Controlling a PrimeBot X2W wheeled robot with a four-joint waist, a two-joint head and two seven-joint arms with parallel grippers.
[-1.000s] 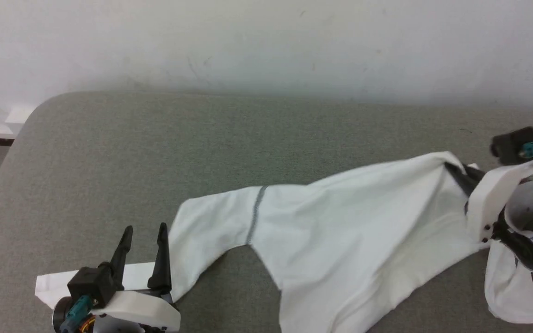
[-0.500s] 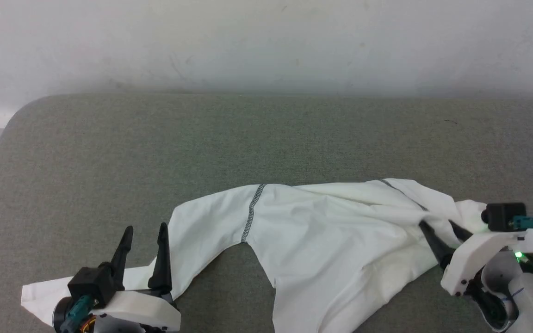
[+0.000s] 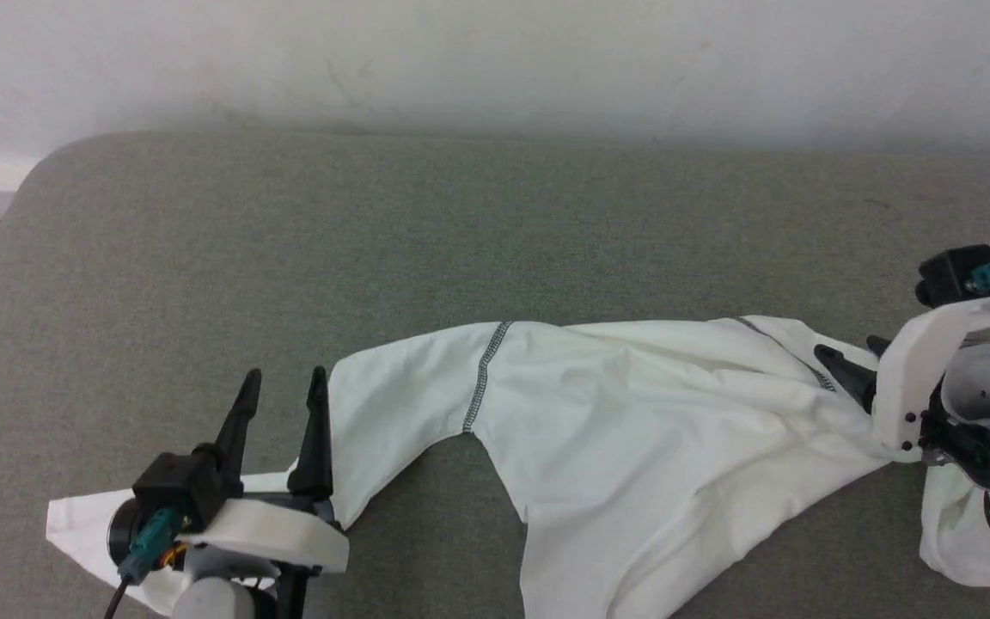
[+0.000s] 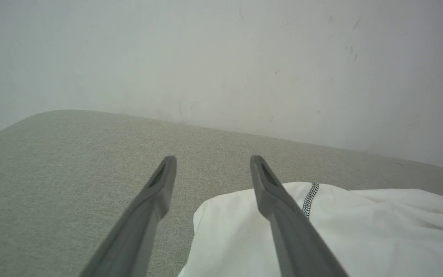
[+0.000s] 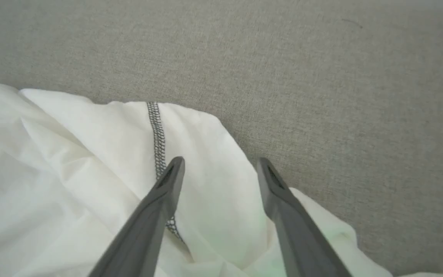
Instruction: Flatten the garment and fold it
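The garment is a white top with dark zigzag seams, lying rumpled across the grey table from the lower left to the right edge. My left gripper is open just above one sleeve end, nothing between its fingers; the left wrist view shows the same gripper with the garment under its right finger. My right gripper is open over the garment's right end. In the right wrist view that gripper hovers over the garment beside a seam, gripping nothing.
A pale wall runs along the table's far edge. The table's rounded corner is at the upper left, with floor beyond. Bare table lies behind the garment. A fold of garment lies at the lower right.
My right gripper has opened and let go of the garment's right end, which dropped onto the table. The head camera shifted. The left gripper stayed open over the sleeve.
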